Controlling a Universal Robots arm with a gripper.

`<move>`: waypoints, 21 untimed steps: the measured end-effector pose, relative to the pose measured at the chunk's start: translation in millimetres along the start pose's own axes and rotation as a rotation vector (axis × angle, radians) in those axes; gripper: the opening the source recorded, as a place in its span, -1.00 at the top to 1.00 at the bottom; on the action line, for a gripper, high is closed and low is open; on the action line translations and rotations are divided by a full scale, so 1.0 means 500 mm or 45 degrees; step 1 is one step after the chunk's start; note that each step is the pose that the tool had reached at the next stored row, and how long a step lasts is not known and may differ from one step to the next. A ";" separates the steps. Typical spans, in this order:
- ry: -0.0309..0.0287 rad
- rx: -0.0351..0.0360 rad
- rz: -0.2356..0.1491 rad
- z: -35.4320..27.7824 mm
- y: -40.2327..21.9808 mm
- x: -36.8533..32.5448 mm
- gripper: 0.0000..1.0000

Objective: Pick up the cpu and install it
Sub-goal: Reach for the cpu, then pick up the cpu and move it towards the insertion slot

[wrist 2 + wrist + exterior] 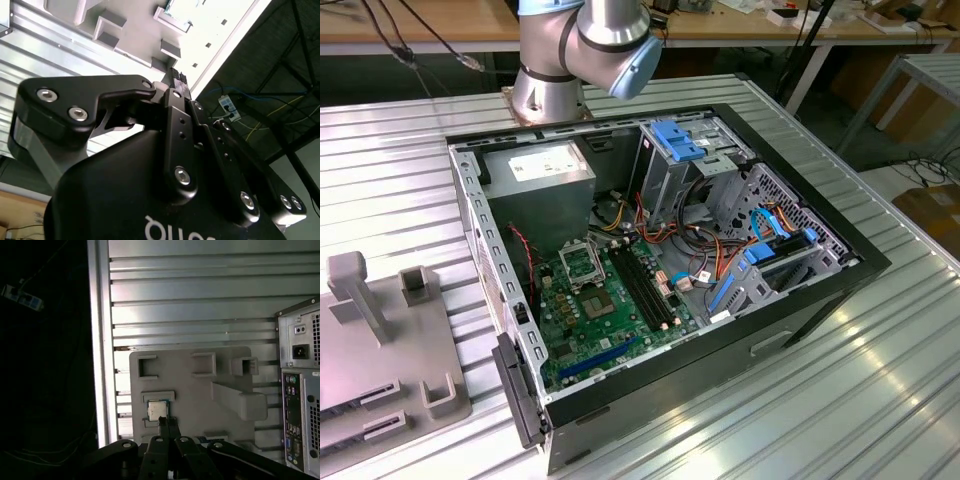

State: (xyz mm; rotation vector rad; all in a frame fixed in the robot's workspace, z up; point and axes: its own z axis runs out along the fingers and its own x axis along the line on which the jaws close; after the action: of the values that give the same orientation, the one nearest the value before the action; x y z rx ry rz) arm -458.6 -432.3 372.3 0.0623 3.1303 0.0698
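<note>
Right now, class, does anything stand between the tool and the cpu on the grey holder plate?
Nothing visible does. In the first wrist view the tool is right by the cpu, which lies uncovered on the grey holder plate.

Cpu (156, 410) dull metal; table (880, 380) ribbed shiny metal.

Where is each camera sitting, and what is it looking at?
Exterior view: off the arm, up high, looking down into the open computer case on the ribbed table; the arm shows.
First wrist view: rides the arm, looks past the gripper at the grey tray holding the cpu.
Second wrist view: rides the arm, looks along the gripper's black body toward the tray.
Shared: all three show the tray; both wrist views show the gripper.
</note>
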 end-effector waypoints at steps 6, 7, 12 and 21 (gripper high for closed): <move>0.0003 -0.0001 -0.005 0.001 -0.001 0.000 0.79; 0.0004 -0.0001 -0.005 0.001 -0.001 0.000 0.79; 0.0003 -0.0001 -0.005 0.001 -0.001 0.000 0.79; 0.0003 -0.0001 -0.005 0.001 -0.001 0.000 0.79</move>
State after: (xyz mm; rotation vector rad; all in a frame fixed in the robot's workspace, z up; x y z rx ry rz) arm -458.6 -432.8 371.7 0.0555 3.1306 0.0699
